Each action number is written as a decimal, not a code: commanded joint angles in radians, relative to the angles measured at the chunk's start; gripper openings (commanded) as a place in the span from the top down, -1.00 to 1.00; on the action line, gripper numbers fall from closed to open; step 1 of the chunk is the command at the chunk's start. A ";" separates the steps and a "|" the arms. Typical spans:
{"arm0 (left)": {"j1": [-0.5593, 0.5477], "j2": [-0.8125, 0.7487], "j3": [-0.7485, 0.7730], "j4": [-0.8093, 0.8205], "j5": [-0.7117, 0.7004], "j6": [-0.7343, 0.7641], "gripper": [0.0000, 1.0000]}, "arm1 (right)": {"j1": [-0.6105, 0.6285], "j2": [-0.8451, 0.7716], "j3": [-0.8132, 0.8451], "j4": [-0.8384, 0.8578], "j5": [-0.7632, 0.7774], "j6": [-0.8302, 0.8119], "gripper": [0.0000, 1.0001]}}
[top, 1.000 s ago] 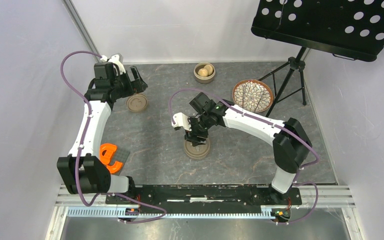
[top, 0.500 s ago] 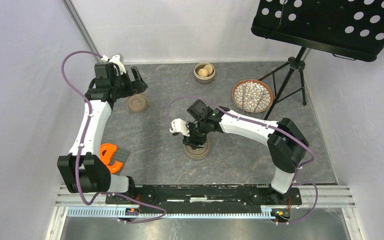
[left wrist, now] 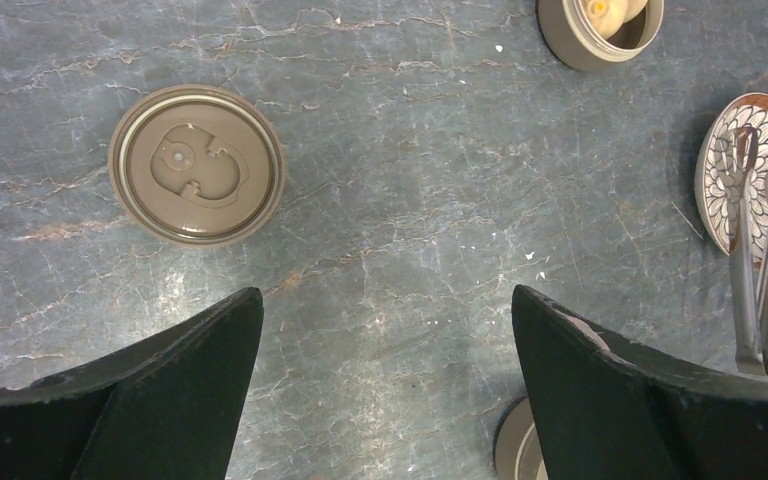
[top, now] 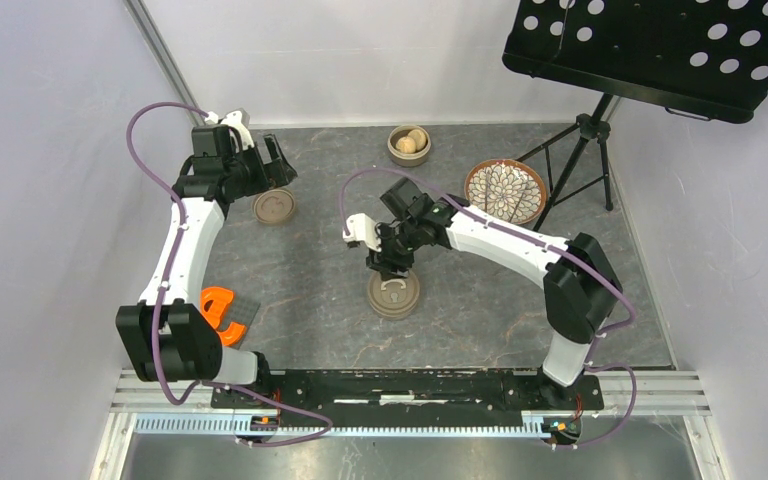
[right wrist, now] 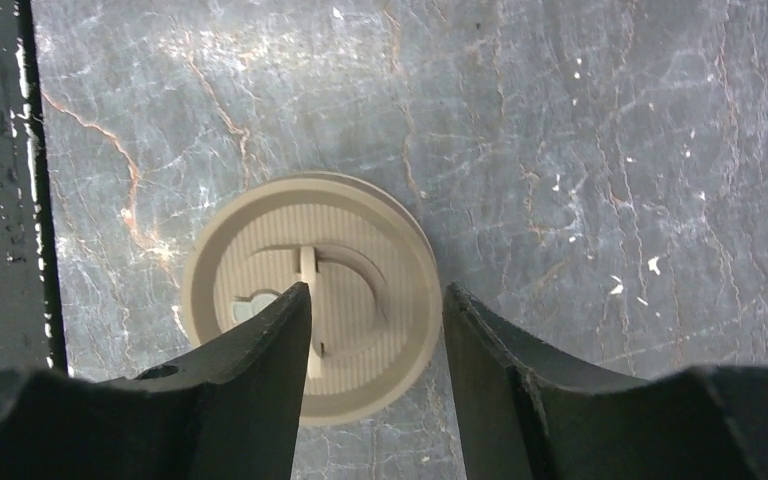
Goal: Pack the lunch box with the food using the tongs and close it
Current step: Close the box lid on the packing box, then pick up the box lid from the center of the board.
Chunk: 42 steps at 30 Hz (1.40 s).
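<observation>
The lunch box lies in round tan parts. An open bowl [top: 409, 145] [left wrist: 572, 40] at the back holds pale bun-like food [top: 407, 143] [left wrist: 605, 8]. A flat lid [top: 274, 206] [left wrist: 197, 164] lies at the left. A closed part with a handle on top [top: 394, 297] [right wrist: 312, 295] stands in the middle. The silver tongs [left wrist: 755, 260] lie across the patterned plate [top: 505, 191] [left wrist: 720, 150]. My right gripper [top: 390, 262] [right wrist: 378, 292] hangs open just above the closed part, holding nothing. My left gripper [top: 276, 162] [left wrist: 386, 292] is wide open above the table beside the flat lid.
A black music stand's tripod [top: 580, 150] stands at the back right, close to the plate. An orange object on a grey block [top: 222, 310] lies at the near left. Walls close in the table on the left, back and right.
My right gripper dipped down onto the closed part, narrowed its jaws slightly, then rose and drew back a little. The closed part stayed on the table. The left arm barely moved.
</observation>
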State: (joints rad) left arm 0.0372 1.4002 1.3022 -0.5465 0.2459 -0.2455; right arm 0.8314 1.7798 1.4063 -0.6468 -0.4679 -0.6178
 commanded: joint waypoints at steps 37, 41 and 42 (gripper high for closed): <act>-0.555 -0.083 -0.499 0.349 0.331 0.601 -0.89 | -0.413 -0.144 -0.137 0.287 0.001 0.430 0.00; -0.585 -0.031 -0.498 0.423 0.264 0.568 -0.84 | -0.413 -0.143 -0.138 0.292 0.000 0.432 0.00; -0.591 -0.018 -0.496 0.435 0.243 0.565 -0.82 | -0.413 -0.142 -0.137 0.291 0.000 0.431 0.00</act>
State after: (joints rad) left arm -0.5293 1.3460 0.8043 -0.2516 0.5838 0.3172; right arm 0.4171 1.6417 1.2758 -0.3958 -0.4625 -0.2047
